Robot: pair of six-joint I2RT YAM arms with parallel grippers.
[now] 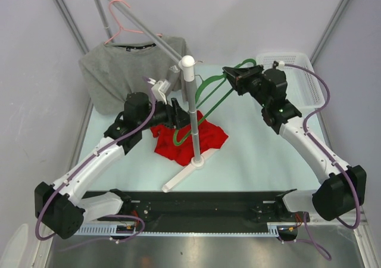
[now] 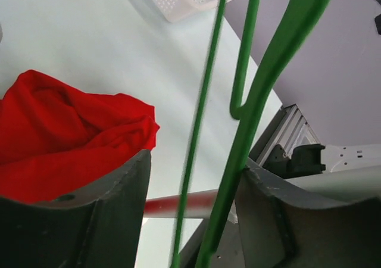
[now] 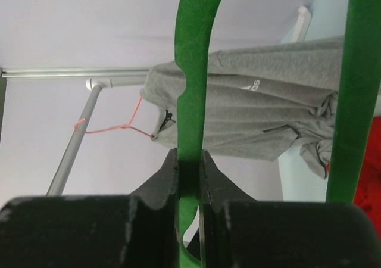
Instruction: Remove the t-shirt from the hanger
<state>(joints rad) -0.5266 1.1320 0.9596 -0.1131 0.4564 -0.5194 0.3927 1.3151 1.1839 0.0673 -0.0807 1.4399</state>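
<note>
Pale table, red t-shirt, white basket

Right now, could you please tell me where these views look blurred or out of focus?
Left wrist: the green hanger near the lens is soft, the red t-shirt sharper. Right wrist: the hanger is soft too, the grey shirt behind is crisp. Top external: sharp, evenly lit.

Both arms reach inward toward each other, the right gripper pinched tight on the green hanger, the left gripper apparently with jaws apart.
</note>
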